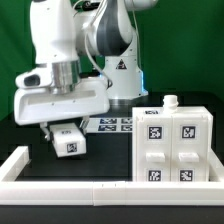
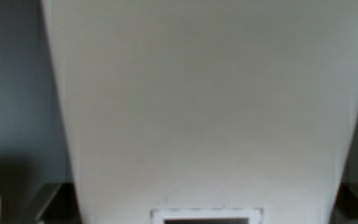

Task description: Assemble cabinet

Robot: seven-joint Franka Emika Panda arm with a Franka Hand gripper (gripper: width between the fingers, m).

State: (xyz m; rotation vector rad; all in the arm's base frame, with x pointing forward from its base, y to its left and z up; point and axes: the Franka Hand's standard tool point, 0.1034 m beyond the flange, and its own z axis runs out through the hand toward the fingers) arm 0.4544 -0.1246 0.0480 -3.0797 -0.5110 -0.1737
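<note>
The cabinet body [image 1: 176, 146] is a large white box with several black-and-white tags on its front, standing at the exterior view's right with a small knob on top. My gripper [image 1: 66, 129] is shut on a smaller white block [image 1: 69, 142] with a tag, held tilted just above the black table, left of the body and apart from it. In the wrist view the block [image 2: 202, 100] fills most of the frame, with a tag [image 2: 206, 215] at its near end. My gripper [image 2: 202, 208] has dark fingers [image 2: 39, 203] on either side of it.
The marker board [image 1: 112, 124] lies flat on the table behind the block, near the arm's base. A long low white rail [image 1: 90, 189] runs along the front, with a side piece [image 1: 12, 164] at the exterior view's left.
</note>
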